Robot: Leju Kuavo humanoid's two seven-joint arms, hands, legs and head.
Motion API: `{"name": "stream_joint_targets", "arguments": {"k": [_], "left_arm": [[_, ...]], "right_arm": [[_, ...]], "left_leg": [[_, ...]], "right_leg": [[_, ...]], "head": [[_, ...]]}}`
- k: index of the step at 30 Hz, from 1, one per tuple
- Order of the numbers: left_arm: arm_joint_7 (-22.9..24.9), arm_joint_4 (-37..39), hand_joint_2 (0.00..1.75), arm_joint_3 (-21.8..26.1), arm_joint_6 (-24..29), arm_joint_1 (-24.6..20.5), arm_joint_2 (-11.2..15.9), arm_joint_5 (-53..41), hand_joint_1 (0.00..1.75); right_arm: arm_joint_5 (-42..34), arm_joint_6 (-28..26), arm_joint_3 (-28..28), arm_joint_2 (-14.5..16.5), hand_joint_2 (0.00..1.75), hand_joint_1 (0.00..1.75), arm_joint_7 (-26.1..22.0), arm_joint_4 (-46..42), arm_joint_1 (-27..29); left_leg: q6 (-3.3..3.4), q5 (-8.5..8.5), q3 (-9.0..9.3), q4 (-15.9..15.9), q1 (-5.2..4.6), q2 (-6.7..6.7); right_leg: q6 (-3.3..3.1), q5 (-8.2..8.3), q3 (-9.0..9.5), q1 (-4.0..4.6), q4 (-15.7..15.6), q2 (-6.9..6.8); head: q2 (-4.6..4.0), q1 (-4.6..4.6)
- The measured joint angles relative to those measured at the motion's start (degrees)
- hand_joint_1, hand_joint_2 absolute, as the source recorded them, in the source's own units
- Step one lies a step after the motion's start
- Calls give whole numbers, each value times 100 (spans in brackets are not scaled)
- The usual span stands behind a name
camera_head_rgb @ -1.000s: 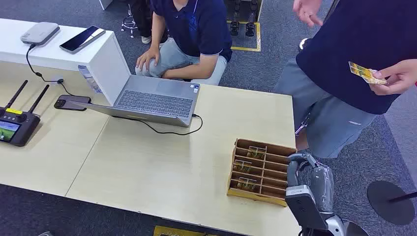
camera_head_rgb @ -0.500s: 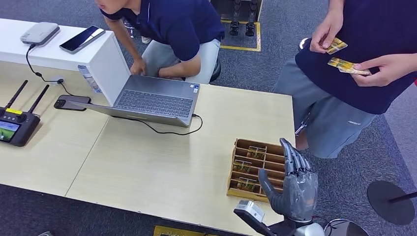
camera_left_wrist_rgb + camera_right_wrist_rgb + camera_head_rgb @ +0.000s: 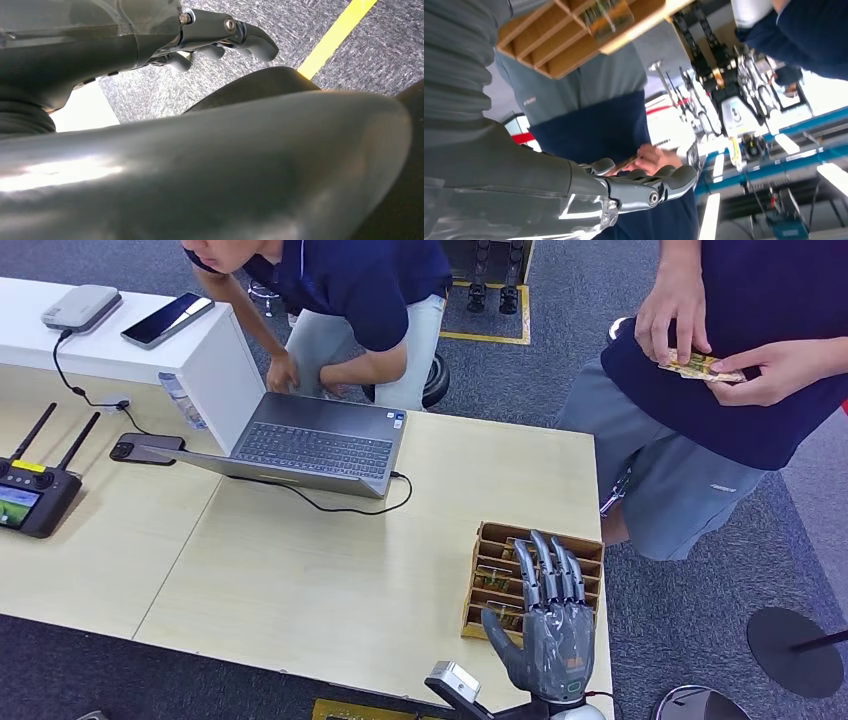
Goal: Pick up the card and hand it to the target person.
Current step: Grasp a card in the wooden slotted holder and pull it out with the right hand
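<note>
Table: three cards, one hand.

Robotics lab: laptop, remote controller

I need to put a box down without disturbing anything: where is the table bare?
Bare: the wide light wood between the laptop cable and the near table edge, left of the card tray. Crowded: the far-left end by the controller, and around the tray under the right robot hand.
</note>
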Motion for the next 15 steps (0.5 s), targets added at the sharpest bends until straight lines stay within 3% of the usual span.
{"name": "stream_joint_targets", "arguments": {"k": [15], "left_arm": [[39,0,0,0,-11,-1,0,0,0]], "right_arm": [[96,-2,0,126,175,136,85,181,3]], "left_leg": [[0,0,0,0,0,0]], "right_leg": [[0,0,0,0,0,0]], "head": [[0,0]]}}
